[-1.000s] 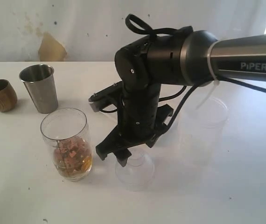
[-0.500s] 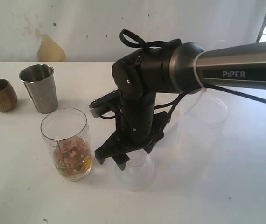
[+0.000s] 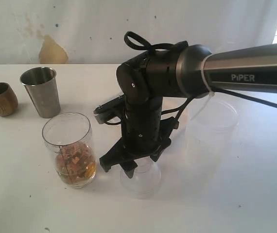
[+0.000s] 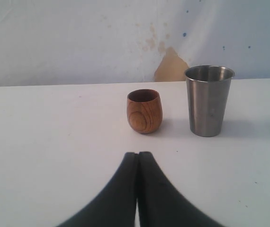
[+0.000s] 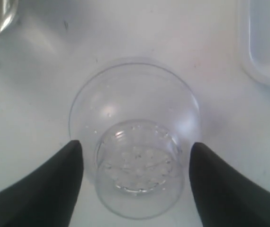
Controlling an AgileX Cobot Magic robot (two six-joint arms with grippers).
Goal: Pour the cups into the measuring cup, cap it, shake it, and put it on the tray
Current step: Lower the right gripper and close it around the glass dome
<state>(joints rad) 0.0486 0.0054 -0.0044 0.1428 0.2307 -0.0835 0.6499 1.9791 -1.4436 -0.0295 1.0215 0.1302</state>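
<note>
1. Directly beneath the right gripper [image 5: 135, 147] stands the clear cap [image 3: 141, 180], on the white table [image 3: 22, 204]. Clock bearings below are read in the exterior view, with 12 o'clock toward the back wall.
2. Right gripper state: jaws apart, one finger on each side of the cap's neck, with a gap showing on both sides. Nothing is gripped yet.
3. Cap orientation: axis upright, wide rim down on the table, narrow perforated neck up toward the wrist. The grip probably needs to close squarely on the neck, as the thin, smooth plastic looks likely to slip or flex.
4. Measuring cup [image 3: 69, 145]: upright, near the cap at its 9 o'clock, not touching it. It is clear, straight-walled and open-mouthed, and its lower part holds brownish dry pieces. The cap must travel that way.
5. Steel tumbler [image 3: 42, 93]: tapered brushed metal, at 11 o'clock of the measuring cup. Wooden cup [image 3: 0, 99]: rounded and grained, farther out at 10 o'clock. Both stand upright.
6. Left gripper [image 4: 138, 157]: fingers pressed together, empty, facing those two cups. The right arm is the nearer to the cap.
</note>
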